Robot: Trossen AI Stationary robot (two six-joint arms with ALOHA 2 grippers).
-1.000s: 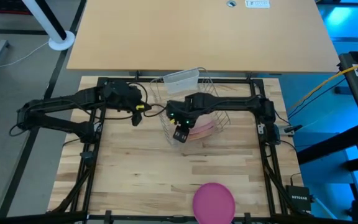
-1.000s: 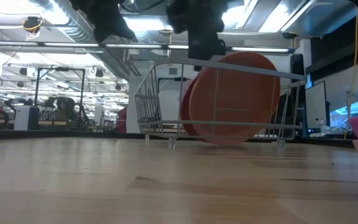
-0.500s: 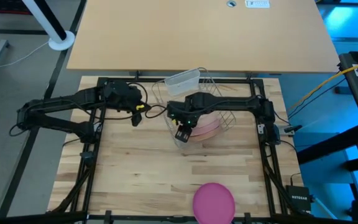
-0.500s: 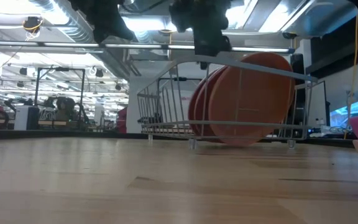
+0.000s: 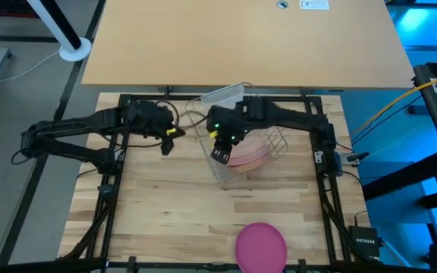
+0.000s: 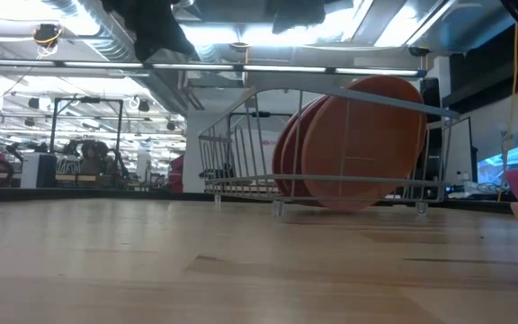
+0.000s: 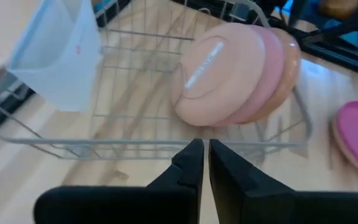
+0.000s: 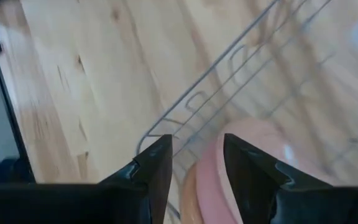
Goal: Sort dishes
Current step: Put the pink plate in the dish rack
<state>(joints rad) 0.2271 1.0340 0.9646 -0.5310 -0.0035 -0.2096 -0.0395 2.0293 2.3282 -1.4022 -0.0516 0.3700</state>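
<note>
The silver wire rack (image 5: 243, 144) stands on the table at the far middle. It holds three plates on edge, leaning together: peach-pink (image 7: 219, 68), pink (image 7: 273, 59) and terracotta-orange (image 7: 293, 53). In the low view (image 6: 358, 144) they look orange. A magenta plate (image 5: 261, 244) lies flat near the near edge. My right gripper (image 5: 220, 152) hovers open above the rack's left rim. In its wrist view (image 8: 194, 165) the fingers stand over the rim wire and a plate's edge. My left gripper (image 5: 165, 142) is shut and empty just left of the rack (image 7: 204, 155).
A clear plastic tub (image 5: 222, 96) leans at the rack's far left corner and also shows in the left wrist view (image 7: 61, 56). A black frame (image 5: 112, 189) borders the wooden table. Bare wood lies between the rack and the magenta plate.
My right gripper, down at the rack's rim, moved the rack with its plates a little toward the table's right edge. It has then risen clear of the rim, almost out of the low view. The rack now stands still on its feet.
</note>
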